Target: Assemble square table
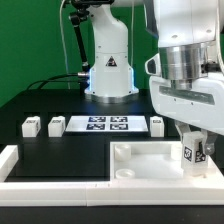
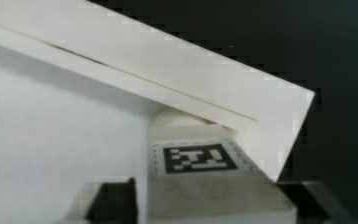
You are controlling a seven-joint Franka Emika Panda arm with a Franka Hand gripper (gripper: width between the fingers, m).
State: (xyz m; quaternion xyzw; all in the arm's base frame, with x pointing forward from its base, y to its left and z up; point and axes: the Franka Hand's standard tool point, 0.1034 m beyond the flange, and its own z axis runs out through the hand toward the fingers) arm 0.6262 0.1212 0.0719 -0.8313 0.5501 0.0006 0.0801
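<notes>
Leg seating | I am seeing fingers (image 2: 114, 203) flanking leg block (image 1: 187, 152) at square table (image 1: 135, 158) corner, lower right of exterior frame; clamped or loose, cannot tell | I am judging: hold upright, confirm seating before releasing.

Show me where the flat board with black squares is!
In the exterior view, the marker board lies mid-table, between two leg blocks on the view's left and one on its right.

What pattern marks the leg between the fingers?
A black-and-white tag on the white leg; best in wrist view.
</notes>
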